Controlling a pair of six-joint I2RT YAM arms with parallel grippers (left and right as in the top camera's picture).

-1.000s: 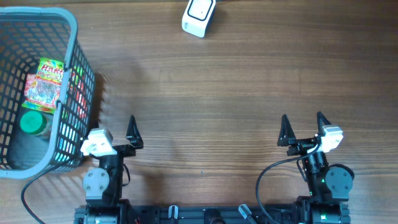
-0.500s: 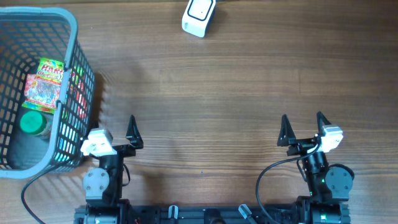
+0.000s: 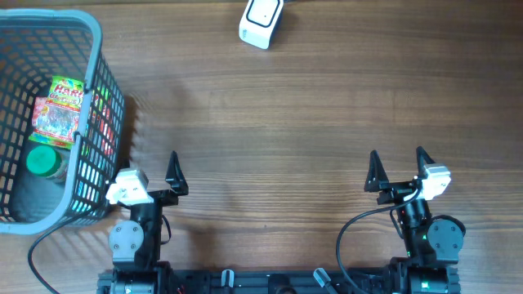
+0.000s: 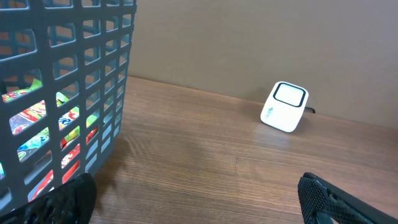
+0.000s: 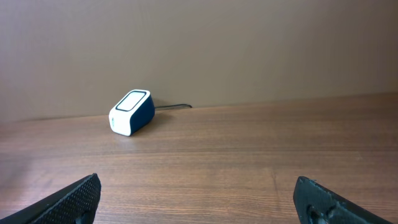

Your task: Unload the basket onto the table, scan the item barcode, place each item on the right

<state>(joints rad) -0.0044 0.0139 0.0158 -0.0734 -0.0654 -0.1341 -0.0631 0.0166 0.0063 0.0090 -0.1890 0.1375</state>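
- The left claw (image 3: 150, 167) stood spread wide with nothing between its dark, tapered, pointed fingers.
- The right claw (image 3: 397, 159) was likewise spread wide and empty, its two black fingers narrowing to tips.
- A grey-blue plastic basket (image 3: 49, 16) with rounded corners and walls of rectangular lattice openings stood just beside the left claw, on its outer side; whether they touched could not be told.
- Inside the basket, ahead and to the left of the left claw, lay a glossy, crinkled candy bag (image 3: 59, 106) printed in red, yellow and green.
- Next to the bag, nearer the left claw, sat a bottle (image 3: 42, 162) with a round, smooth green cap.
- A boxy white scanner (image 3: 262, 20) with rounded edges, a dark side and a flat framed window on top rested well ahead of both claws, between their lines of reach.
- A thin dark cable (image 5: 174, 107) ran out behind the scanner.
- The bench (image 3: 270, 122) was matte brown wood with long grain running across, in front of both claws.
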